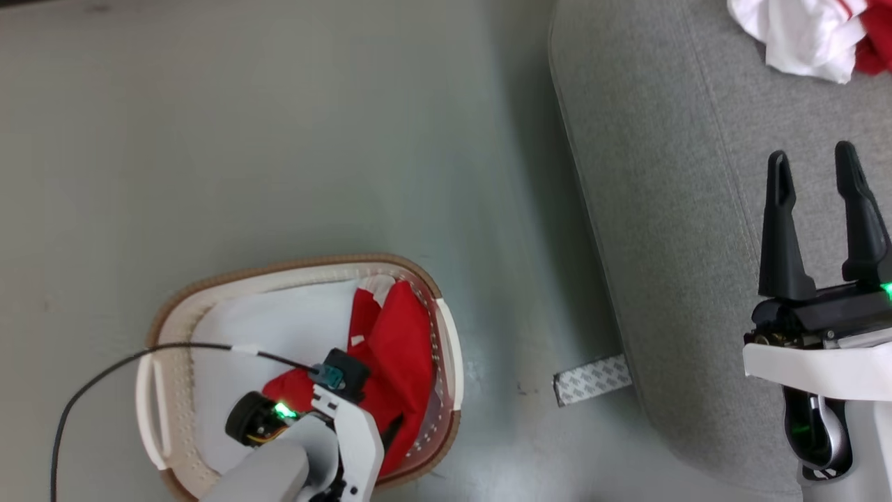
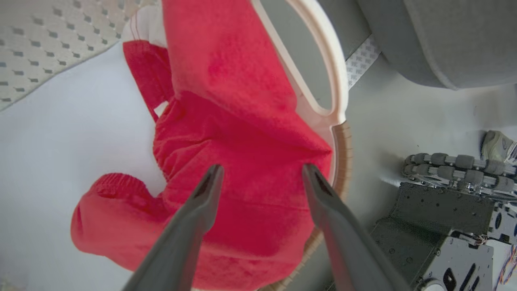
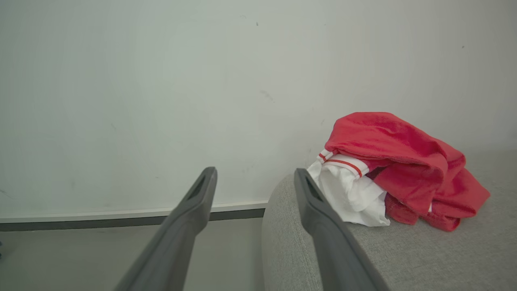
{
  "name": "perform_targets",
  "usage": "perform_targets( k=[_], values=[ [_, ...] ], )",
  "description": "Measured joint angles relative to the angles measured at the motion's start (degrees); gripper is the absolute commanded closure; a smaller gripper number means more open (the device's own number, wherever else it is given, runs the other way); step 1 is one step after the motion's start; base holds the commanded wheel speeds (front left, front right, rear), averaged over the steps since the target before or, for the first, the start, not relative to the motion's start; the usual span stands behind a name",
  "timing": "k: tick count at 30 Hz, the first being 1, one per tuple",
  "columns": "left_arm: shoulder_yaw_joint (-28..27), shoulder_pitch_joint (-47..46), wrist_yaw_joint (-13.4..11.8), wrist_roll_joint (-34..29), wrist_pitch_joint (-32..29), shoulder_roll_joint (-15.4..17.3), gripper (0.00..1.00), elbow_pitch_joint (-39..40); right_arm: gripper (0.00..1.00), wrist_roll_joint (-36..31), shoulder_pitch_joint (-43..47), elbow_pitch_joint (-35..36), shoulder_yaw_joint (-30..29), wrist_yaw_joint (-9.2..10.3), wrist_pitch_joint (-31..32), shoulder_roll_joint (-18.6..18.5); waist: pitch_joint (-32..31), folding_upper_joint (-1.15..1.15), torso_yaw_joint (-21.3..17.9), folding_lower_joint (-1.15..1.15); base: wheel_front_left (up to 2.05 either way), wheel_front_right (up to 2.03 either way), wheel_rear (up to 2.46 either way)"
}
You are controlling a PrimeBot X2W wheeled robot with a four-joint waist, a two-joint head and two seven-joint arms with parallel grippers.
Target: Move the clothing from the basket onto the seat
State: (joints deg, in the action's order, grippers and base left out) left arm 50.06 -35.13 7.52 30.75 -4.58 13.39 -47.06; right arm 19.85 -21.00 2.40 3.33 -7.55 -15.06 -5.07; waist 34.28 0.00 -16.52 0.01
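Straddling a fold of the plain red garment (image 2: 242, 121), the fingers of the left gripper (image 2: 261, 167) stood wide apart and clamped nothing; whether their tips touched the cloth could not be told. The garment lay directly under and ahead of them. Its bunched length ran away from the tips along the seat-side wall of the basket (image 1: 279, 268), with one part draped up toward the rim and a cuffed end trailing over the pale sheet (image 1: 279, 321) inside. Well apart from this, the right gripper (image 1: 812, 153) hung open and empty above the grey seat (image 1: 662, 209), where a red-and-white garment (image 3: 404, 161) lay heaped beyond it. The left arm was plainly the nearer one, and its fingers seemed set to close across the fold.
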Motion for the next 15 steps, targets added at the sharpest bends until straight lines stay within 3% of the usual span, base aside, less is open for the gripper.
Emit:
perform_targets(
  k=[15],
  values=[
    [15.3,-10.7,0.0,10.2,-8.8,3.1,0.00,-6.7,0.00,2.4,-2.4,3.2,-0.3,0.00,0.0,1.8,10.2,0.00,-4.1,0.00,0.00,0.00,0.00]
  ],
)
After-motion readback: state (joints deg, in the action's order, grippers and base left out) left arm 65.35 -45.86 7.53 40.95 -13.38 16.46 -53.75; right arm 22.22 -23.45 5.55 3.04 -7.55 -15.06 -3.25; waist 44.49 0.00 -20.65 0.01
